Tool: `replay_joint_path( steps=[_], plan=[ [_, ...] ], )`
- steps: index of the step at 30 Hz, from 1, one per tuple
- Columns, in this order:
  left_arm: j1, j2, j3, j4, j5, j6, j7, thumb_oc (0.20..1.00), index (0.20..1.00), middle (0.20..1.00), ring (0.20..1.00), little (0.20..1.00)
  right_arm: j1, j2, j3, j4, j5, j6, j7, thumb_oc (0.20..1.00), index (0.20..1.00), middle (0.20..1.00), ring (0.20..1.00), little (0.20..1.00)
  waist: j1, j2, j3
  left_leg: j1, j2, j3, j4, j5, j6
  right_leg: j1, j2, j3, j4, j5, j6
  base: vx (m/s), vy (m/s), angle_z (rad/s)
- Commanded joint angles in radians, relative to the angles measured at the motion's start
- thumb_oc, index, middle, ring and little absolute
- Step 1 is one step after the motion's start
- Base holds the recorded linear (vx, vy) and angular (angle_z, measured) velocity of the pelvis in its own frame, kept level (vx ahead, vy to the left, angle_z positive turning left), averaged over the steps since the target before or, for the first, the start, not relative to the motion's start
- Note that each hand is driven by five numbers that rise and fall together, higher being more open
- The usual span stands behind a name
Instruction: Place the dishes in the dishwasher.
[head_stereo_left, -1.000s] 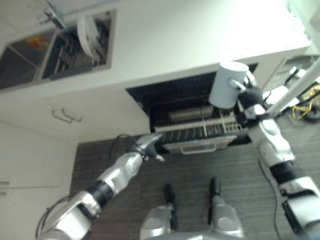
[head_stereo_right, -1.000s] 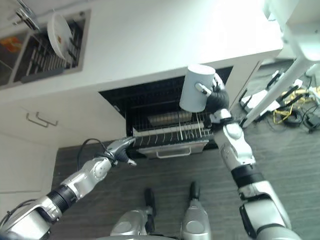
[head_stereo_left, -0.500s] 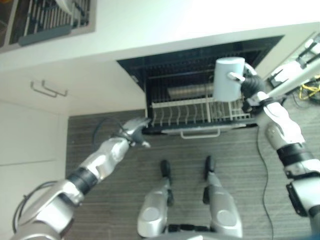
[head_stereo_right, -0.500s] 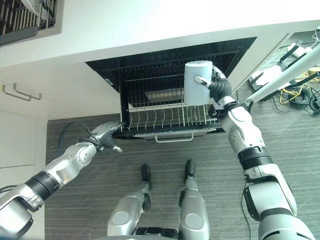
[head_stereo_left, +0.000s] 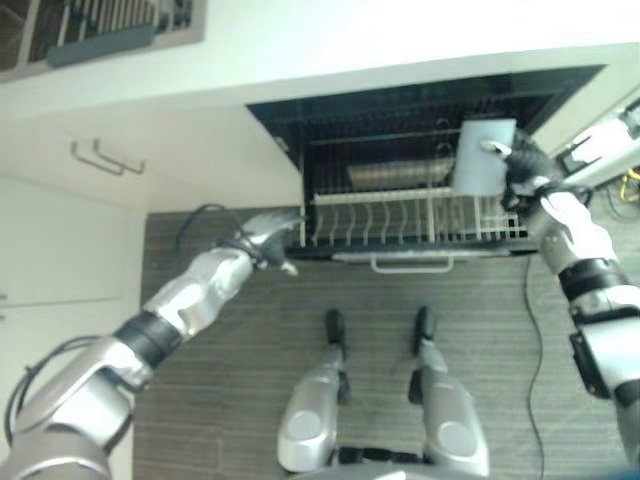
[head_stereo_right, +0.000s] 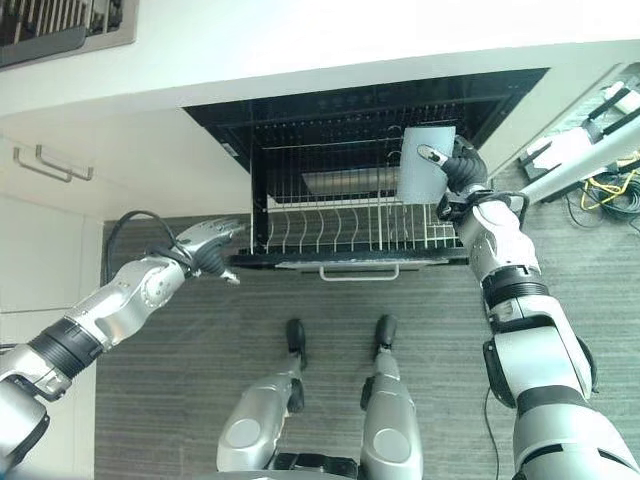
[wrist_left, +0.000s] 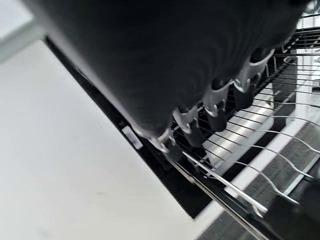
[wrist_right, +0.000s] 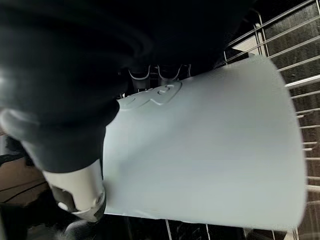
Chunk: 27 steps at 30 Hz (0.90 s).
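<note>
The dishwasher (head_stereo_left: 420, 110) stands open under the counter, with its wire rack (head_stereo_left: 400, 215) pulled out. My right hand (head_stereo_left: 525, 172) is shut on a pale blue-grey cup (head_stereo_left: 482, 155), held tipped just above the rack's right side. In the right wrist view the cup (wrist_right: 210, 150) lies against my palm with the thumb (wrist_right: 75, 185) across its side. My left hand (head_stereo_right: 205, 245) is open at the rack's front left corner. Its fingers (wrist_left: 192, 127) rest by the black edge and the wire tines. A silvery item (head_stereo_left: 395, 172) lies at the back of the rack.
A white counter (head_stereo_left: 330, 40) runs above the dishwasher, with a sink and drying rack (head_stereo_left: 100, 25) at the far left. White cabinet doors with handles (head_stereo_left: 100, 158) are to the left. A white stand (head_stereo_right: 575, 155) and loose cables (head_stereo_right: 605, 185) lie right of the dishwasher.
The camera has tilted down. My right hand has lowered the cup from above the counter edge into the dishwasher opening, over the rack. My left hand stays at the rack's corner.
</note>
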Motion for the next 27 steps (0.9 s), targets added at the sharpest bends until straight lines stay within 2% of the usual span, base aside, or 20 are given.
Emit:
replay_joint_path(
  steps=[1,10,15,19,22,25,27],
  plan=[
    [-0.052,0.045,-0.016,-0.034,-0.047,0.007,0.002,1.0,1.0,1.0,1.0,1.0,-0.129,-0.058,0.027,-0.039,0.005,-0.01,0.004,0.2,0.2,0.2,0.2,0.2,0.009,-0.002,-0.025,-0.036,-0.022,-0.048,0.0,-0.039,0.001,-0.016,-0.044,0.068,0.097,-0.131,0.064,-0.01,-0.003,0.22],
    [-0.127,0.095,-0.055,-0.092,-0.083,-0.002,-0.023,1.0,1.0,1.0,1.0,1.0,-0.268,-0.056,0.109,0.086,-0.065,0.007,-0.015,0.2,0.2,0.2,0.2,0.2,0.039,0.016,-0.025,-0.09,-0.036,-0.057,0.0,-0.036,0.004,-0.064,-0.049,0.061,0.104,-0.131,0.06,0.01,0.006,0.03],
    [-0.165,0.117,-0.079,-0.128,-0.076,0.009,-0.023,1.0,1.0,1.0,1.0,1.0,-0.328,-0.065,0.129,0.135,-0.055,0.028,-0.043,0.2,0.2,0.2,0.2,0.2,0.053,0.028,-0.025,-0.129,-0.041,-0.066,0.0,-0.03,0.004,-0.099,-0.054,0.048,0.108,-0.129,0.061,0.0,-0.012,0.07],
    [-0.203,0.119,-0.091,-0.141,-0.077,0.024,-0.038,1.0,1.0,1.0,1.0,1.0,-0.337,-0.057,0.132,0.162,-0.046,0.015,-0.058,0.2,0.2,0.2,0.2,0.2,0.055,0.04,-0.025,-0.157,-0.049,-0.069,0.0,-0.026,0.005,-0.127,-0.059,0.047,0.11,-0.127,0.062,0.0,0.017,0.04],
    [-0.238,0.14,-0.083,-0.18,-0.084,0.01,-0.103,1.0,1.0,1.0,1.0,1.0,-0.327,-0.062,0.128,0.179,-0.095,-0.022,-0.056,0.2,0.2,0.2,0.2,0.2,0.059,0.052,-0.025,-0.185,-0.052,-0.071,0.0,-0.02,0.005,-0.154,-0.066,0.043,0.114,-0.124,0.065,0.0,0.0,0.0],
    [-0.264,0.142,-0.061,-0.212,-0.102,0.034,-0.153,1.0,1.0,1.0,1.0,1.0,-0.324,-0.063,0.123,0.183,-0.104,-0.019,-0.07,0.2,0.2,0.2,0.2,0.2,0.058,0.061,-0.025,-0.203,-0.056,-0.066,0.001,-0.014,0.005,-0.173,-0.073,0.039,0.115,-0.121,0.067,-0.04,0.002,-0.01],
    [-0.282,0.145,-0.04,-0.23,-0.115,0.05,-0.18,1.0,1.0,1.0,1.0,1.0,-0.303,-0.066,0.112,0.191,-0.125,-0.04,-0.058,0.2,0.2,0.2,0.2,0.2,0.055,0.069,-0.025,-0.214,-0.057,-0.059,0.001,-0.013,0.003,-0.186,-0.078,0.037,0.114,-0.119,0.07,-0.07,0.043,-0.02]
  ],
)
